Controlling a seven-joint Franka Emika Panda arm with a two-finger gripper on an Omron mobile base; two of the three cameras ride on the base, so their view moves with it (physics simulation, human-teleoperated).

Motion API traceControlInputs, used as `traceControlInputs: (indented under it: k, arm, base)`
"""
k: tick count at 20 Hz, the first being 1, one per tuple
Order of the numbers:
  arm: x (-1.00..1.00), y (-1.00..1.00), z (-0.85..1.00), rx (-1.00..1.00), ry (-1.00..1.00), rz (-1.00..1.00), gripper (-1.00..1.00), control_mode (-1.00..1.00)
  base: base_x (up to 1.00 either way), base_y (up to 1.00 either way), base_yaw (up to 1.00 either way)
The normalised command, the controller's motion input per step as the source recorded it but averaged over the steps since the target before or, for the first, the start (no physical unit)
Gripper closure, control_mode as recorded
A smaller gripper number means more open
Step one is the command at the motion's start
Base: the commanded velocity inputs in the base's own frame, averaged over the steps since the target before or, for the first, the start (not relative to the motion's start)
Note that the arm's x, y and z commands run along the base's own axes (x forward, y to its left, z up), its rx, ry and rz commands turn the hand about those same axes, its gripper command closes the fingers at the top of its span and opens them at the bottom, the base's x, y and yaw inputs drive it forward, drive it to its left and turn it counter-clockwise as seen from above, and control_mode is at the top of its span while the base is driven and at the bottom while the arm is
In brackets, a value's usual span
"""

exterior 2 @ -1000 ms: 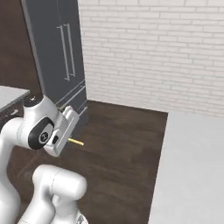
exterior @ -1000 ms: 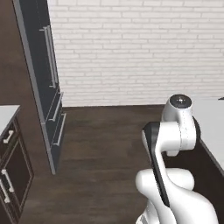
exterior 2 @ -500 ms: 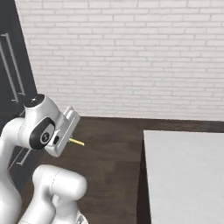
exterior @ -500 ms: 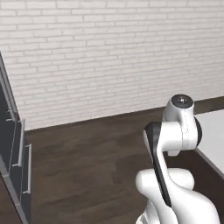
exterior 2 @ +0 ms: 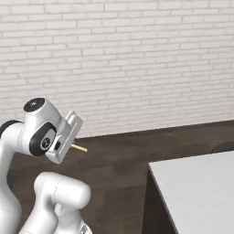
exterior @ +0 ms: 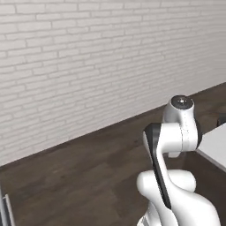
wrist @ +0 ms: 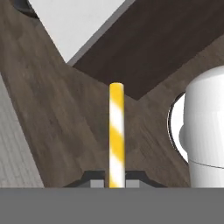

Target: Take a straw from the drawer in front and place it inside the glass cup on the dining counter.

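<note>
1. While the arm stands folded close over its base, the gripper (wrist: 115, 183) is clamped on the straw (wrist: 116, 135) — the two dark fingertips press it from either side, with no gap between them and the stick.
2. In the hand view the straw rises straight up from between the fingertips, striped yellow and white, with its free end well clear of the tips.
3. In the right base view the straw (exterior 2: 80, 148) shows as a short yellow stub poking out to the right of the gripper (exterior 2: 69, 145), above the dark wood floor (exterior 2: 116, 160).
4. The dining counter (exterior 2: 201, 187) lies at the near right of the right base view, its white top flat and its dark side facing left; the straw is well apart from it, off to its left.
5. In the left base view a corner of the same white top (exterior: 215, 145) shows at the right edge, just beyond the arm's upper joint.
6. A white brick wall (exterior: 88, 66) runs along the far side of the floor in both base views.
7. In the hand view a white corner of the counter (wrist: 72, 22) sits beyond the straw's tip — the floor lies between them.
</note>
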Motion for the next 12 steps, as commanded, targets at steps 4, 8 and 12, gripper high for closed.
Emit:
traceControlInputs:
  k: [4,8,12]
  arm:
    - [0.00,0.00,0.00,0.00,0.00,0.00,1.00,1.00]
    - [0.00,0.00,0.00,0.00,0.00,0.00,1.00,1.00]
    - [0.00,0.00,0.00,0.00,0.00,0.00,1.00,1.00]
  base:
    - [1.00,0.29,-0.58]
    - [1.00,0.42,-0.55]
    - [1.00,0.39,-0.53]
